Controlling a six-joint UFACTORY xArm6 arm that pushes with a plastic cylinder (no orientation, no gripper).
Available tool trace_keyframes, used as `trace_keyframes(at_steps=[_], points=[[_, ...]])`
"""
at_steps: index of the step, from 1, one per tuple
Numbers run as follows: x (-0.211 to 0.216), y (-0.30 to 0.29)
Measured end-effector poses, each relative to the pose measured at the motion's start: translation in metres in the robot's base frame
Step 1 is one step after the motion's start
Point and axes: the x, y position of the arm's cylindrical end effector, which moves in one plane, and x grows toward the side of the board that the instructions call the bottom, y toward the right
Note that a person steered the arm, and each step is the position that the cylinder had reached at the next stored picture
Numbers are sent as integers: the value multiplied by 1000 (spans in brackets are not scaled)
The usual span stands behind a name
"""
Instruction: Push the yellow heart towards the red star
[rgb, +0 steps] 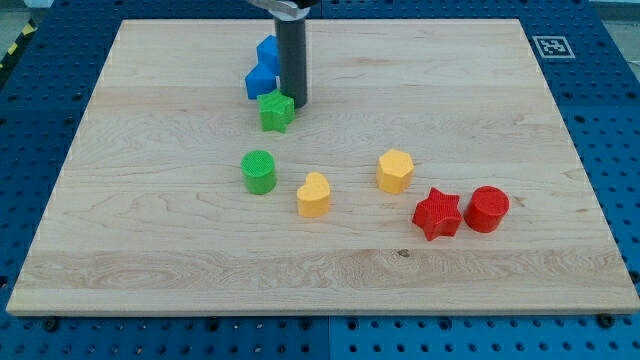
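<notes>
Since my tip, a bare rod with no pincer to open or close, rests beside the green star, the yellow heart sits unpushed, left of the red star.

A pale wooden desk lies on a blue perforated base; a black-and-white marker sits far right.

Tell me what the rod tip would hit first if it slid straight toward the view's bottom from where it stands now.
Probably the green star: my tip sits at its upper right edge, seemingly touching. If depth lets it slip past, the yellow heart comes next.
</notes>
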Motion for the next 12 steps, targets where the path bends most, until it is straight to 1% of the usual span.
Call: trace_keyframes(at_steps=[1,2,3,5,6,7,8,10,11,12], points=[[0,-1],[4,26],[34,48],[90,48],[107,36],[118,11],[135,2],[143,42],[143,42],[128,42]])
